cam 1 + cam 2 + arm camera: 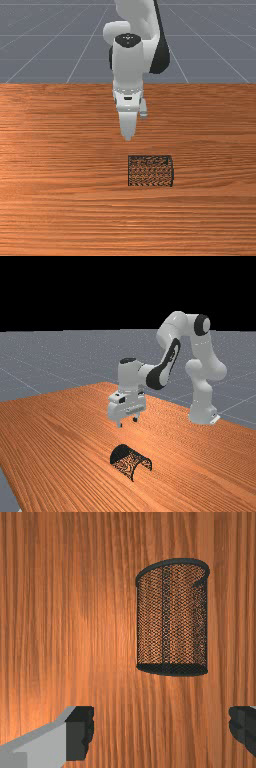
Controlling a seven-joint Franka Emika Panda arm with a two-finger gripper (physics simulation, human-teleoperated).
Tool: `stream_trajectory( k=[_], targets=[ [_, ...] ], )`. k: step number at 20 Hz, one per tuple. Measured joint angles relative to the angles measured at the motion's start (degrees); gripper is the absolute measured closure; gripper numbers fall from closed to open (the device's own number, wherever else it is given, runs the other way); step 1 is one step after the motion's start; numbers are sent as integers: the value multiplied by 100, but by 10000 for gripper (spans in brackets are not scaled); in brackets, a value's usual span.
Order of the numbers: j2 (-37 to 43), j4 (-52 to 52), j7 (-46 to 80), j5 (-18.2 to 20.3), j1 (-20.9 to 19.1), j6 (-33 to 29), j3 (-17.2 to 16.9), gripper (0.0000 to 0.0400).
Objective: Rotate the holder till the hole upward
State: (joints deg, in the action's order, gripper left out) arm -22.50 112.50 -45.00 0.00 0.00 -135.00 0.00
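Lying sideways: 1 mesh holder [172,619]

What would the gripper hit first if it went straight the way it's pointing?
Pointing down, the gripper would probably meet the table beside the holder, though depth is unclear and it might catch the holder's nearer end first.

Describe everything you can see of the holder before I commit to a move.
The holder is a rounded, dark wire-mesh shell, metal by its look, with a thicker rim around its open end and a dark mesh base at the other. It lies on its side on the table, hole toward the front view's right, so not yet upward. Only the table touches it; the open gripper hangs clear, nearer the base end.
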Motion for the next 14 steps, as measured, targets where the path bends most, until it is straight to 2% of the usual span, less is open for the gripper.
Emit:
stream_trajectory(
  k=[1,2,3,4,5,6,10,11,12,14],
  targets=[
    [0,0,0,0,0,0,0,157],
    [0,0,0,0,0,0,0,252],
    [0,0,0,0,0,0,0,310],
    [0,0,0,0,0,0,0,346],
    [0,0,0,0,0,0,0,367],
    [-8,-6,-283,354,-145,19,147,380],
    [-30,-42,67,56,51,48,56,397],
    [-48,-50,67,56,54,52,57,398],
    [-34,-3,-96,227,-25,-19,127,399],
    [-28,0,159,91,49,-20,39,400]
  ],
)
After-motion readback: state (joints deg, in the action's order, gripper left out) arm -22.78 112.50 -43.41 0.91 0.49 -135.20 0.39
